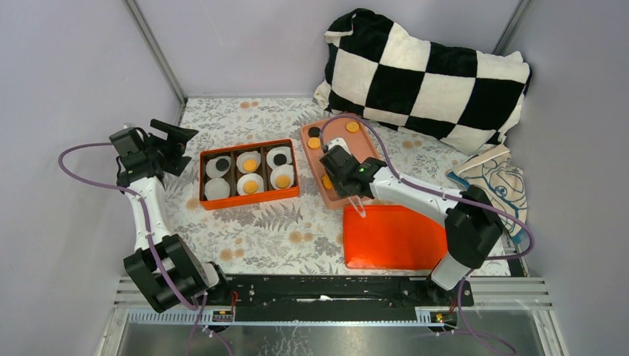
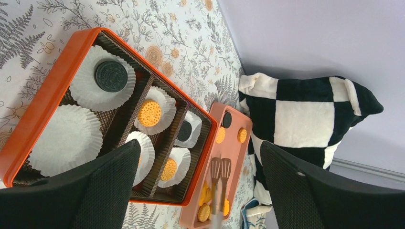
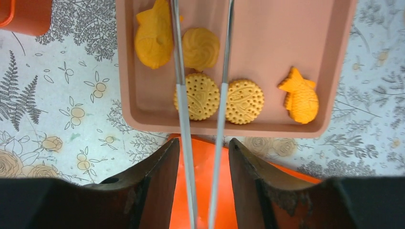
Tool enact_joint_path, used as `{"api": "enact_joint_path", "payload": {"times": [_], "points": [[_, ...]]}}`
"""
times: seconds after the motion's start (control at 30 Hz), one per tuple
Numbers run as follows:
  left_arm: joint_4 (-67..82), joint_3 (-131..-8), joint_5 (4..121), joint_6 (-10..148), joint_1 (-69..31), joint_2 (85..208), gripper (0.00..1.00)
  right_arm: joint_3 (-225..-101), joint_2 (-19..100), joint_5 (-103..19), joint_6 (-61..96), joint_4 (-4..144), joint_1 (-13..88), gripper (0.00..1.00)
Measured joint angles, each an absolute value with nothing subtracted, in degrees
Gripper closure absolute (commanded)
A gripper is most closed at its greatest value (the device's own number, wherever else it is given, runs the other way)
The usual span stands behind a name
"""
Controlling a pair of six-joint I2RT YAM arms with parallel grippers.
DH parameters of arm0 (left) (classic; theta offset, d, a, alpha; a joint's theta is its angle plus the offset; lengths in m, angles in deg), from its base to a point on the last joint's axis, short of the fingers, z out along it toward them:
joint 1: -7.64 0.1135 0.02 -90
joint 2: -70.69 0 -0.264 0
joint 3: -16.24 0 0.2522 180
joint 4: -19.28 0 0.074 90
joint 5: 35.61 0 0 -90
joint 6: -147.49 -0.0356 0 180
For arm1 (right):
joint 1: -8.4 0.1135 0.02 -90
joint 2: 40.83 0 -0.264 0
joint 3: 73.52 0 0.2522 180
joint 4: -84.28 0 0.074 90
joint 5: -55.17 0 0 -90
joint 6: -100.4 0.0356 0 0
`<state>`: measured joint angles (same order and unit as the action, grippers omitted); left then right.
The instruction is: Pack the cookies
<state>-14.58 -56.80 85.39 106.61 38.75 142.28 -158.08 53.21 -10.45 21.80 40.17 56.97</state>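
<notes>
— At the bottom of the frame, what does the right gripper (image 3: 204,143) hold?
— Thin metal tongs (image 3: 182,109), between its half-closed fingers. Higher up, golden round cookies (image 3: 246,101) lie in the pink rectangular tray (image 3: 286,43).
— And the left gripper (image 2: 199,145)?
— Wide apart, empty. Beyond it, more cookies in the orange compartment box (image 2: 43,109).

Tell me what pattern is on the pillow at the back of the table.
The pillow has large black-and-white checks, clearest in the top external view.

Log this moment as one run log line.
left gripper open, near box | right gripper holding tongs over pink tray | box: five liners hold cookies, one empty
</notes>
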Motion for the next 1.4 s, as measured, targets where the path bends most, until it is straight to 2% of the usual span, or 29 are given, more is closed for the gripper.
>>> {"api": "enact_joint_path", "payload": {"times": [0.3,0.33,0.4,0.43,0.57,0.83,0.9,0.93,1.1,1.23,1.4], "points": [[-14.56,-56.52,85.85,106.59,38.75,142.28,0.01,-159.33,58.34,-18.1,21.32,41.59,54.77,0.46],[-14.56,-56.52,85.96,106.59,38.75,142.28,0.01,-160.18,59.35,-18.23,21.21,41.52,54.59,0.4],[-14.56,-56.5,86.15,106.59,38.75,142.28,0.01,-162.02,61.27,-17.9,21.12,41.11,54.42,0.21],[-14.56,-56.5,86.2,106.59,38.75,142.28,0.01,-162.48,61.8,-17.64,21.14,41.09,54.35,0.16],[-14.45,-56.08,86.42,106.61,38.68,142.19,0.01,-162.13,61.6,-16.72,21.43,40.83,54.33,0.13],[-14.27,-54.88,86.53,106.63,37.5,142.13,0.01,-158.72,60.77,-16.15,21.82,40.58,52.12,0.18],[-14.12,-54.88,86.53,106.63,37.24,142.13,0.01,-157.58,60.77,-17.05,22.04,40.65,51.34,0.35],[-14.12,-54.84,86.53,106.63,37.18,142.13,0.01,-157.06,60.68,-17.86,22.39,41.17,51.12,0.4],[-14.08,-54.6,86.55,106.66,36.52,142.13,0.01,-156.73,60.6,-20.55,22.82,41.66,51.09,0.56],[-14.03,-54.6,86.61,106.66,36.26,142.13,0.01,-157.65,61.23,-21.42,22.52,41.0,51.09,0.57],[-13.99,-54.6,86.61,106.68,36.24,142.13,0.01,-160.84,63.37,-21.44,21.71,39.75,51.09,0.5]]}}
